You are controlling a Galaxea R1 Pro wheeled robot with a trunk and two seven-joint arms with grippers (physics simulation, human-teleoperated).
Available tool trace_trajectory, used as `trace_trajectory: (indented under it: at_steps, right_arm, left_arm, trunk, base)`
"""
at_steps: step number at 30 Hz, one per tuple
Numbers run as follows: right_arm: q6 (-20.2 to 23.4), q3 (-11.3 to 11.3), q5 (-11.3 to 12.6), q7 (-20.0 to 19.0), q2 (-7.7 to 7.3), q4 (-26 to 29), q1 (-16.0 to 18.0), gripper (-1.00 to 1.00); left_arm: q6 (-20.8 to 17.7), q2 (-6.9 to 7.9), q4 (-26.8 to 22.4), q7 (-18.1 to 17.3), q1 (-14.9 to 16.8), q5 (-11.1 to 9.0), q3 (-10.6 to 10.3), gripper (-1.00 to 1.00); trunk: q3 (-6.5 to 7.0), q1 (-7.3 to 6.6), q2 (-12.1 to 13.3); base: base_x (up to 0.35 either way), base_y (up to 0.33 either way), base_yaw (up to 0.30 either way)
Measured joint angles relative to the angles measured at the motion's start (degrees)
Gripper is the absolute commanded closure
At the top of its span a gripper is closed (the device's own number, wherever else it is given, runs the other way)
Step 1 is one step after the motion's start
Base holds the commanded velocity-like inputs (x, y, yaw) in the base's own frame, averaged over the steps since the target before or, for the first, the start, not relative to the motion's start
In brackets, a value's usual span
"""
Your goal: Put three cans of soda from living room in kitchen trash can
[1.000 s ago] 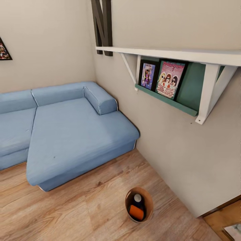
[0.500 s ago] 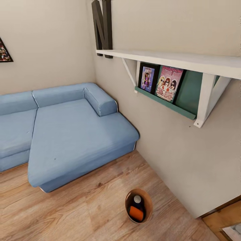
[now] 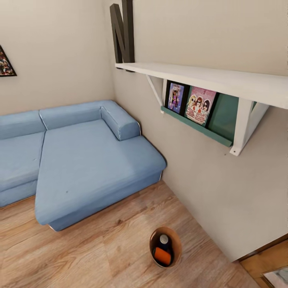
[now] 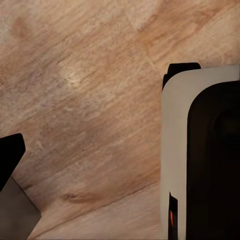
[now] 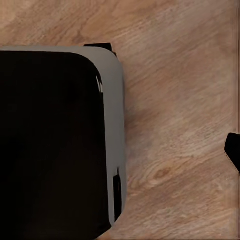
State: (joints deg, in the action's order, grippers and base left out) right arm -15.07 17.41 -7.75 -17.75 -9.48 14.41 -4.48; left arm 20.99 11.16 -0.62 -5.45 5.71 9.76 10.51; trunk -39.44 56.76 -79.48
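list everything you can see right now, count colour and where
sofa: 1, blue, L-shaped, in the corner on the floor
bin: 1, copper-brown inside, on the floor by the right wall
cans in the bin: orange one and dark one with a silver top; a third can't be told
letter N: 1, dark, on the wall
shelf: 1, white, on the right wall
framed pictures: 2, under the shelf
picture: 1, on the left wall
floor: light wood planks
robot body: dark and pale grey, over the floor
claw states: can't be told

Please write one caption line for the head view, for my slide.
Trash can holding soda cans stands on wood floor near blue sofa.
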Motion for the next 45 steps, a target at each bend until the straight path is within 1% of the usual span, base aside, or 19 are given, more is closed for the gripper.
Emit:
trace_trajectory:
  at_steps: [3,6,19,25,28,31,45]
  right_arm:
    - [-1.03,0.06,0.01,0.0,-0.56,-0.92,0.0,-1.0]
    - [-1.28,0.05,0.02,0.0,-0.77,-1.15,0.0,-1.0]
    - [-1.6,-0.01,0.02,0.0,-0.97,-2.03,-0.01,-1.0]
    - [-2.09,-0.01,-0.04,0.0,-0.98,-3.84,-0.04,-1.0]
    - [-3.9,-0.02,-0.03,0.0,-0.98,-5.28,-0.07,-1.0]
    - [-4.67,-0.01,-0.05,0.0,-0.98,-6.3,-0.07,-1.0]
    - [-5.47,-0.02,-0.03,0.0,-0.98,-11.06,-0.28,-1.0]
  left_arm:
    - [0.01,0.0,0.0,0.0,0.0,0.0,-0.15,-1.0]
    - [0.01,0.0,0.0,-0.02,0.0,0.0,-0.19,-1.0]
    - [0.17,0.0,0.0,-0.05,-0.1,0.0,-0.31,-1.0]
    - [0.38,0.12,0.0,-0.03,-0.36,0.0,-0.31,-1.0]
    - [0.53,0.16,0.0,-0.01,-0.94,-0.01,-0.32,-1.0]
    - [0.58,0.21,0.0,-0.01,-1.27,-0.02,-0.32,-1.0]
    - [0.78,0.38,0.0,0.0,-3.18,-0.08,-0.32,-1.0]
  trunk:
    - [0.54,-0.66,1.2]
    - [1.08,-1.32,2.41]
    - [3.41,-4.17,7.62]
    - [4.49,-5.49,10.03]
    - [5.02,-6.15,11.23]
    - [5.56,-6.81,12.43]
    - [8.08,-9.88,18.05]
  base:
    - [0.0,0.0,0.0]
    - [0.0,0.0,0.0]
    - [0.0,0.0,0.0]
    - [0.0,0.0,0.0]
    - [0.0,0.0,0.0]
    - [0.0,0.0,0.0]
    - [0.0,0.0,0.0]
